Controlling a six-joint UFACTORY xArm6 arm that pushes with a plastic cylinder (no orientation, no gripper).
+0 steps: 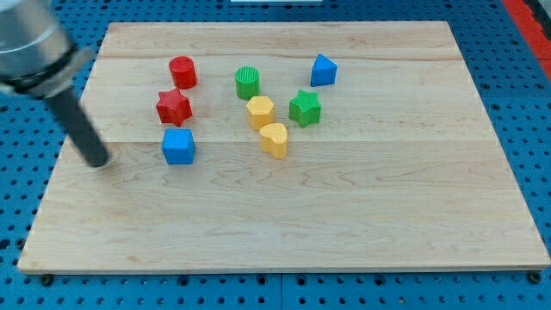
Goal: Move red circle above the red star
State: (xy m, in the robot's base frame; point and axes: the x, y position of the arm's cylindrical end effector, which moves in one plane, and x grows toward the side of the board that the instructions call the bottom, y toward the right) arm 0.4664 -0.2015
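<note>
Red circle [182, 71] sits just above the red star [173, 106] in our camera view, so the job looks about done, though we can't tell if they touch. Our tip [101, 161] holds nothing and rests left of the blue cube [178, 146]. Wooden board [344, 215] has lots of room below.

A red circle [182, 71], a short upright cylinder with a flat round top, sits on a pale wooden board, towards the far left part of it. Just nearer than it, and slightly to the left, lies a red star [173, 106], flat on the board with its points spread outwards. The two red blocks are very close together, nearly touching
</note>
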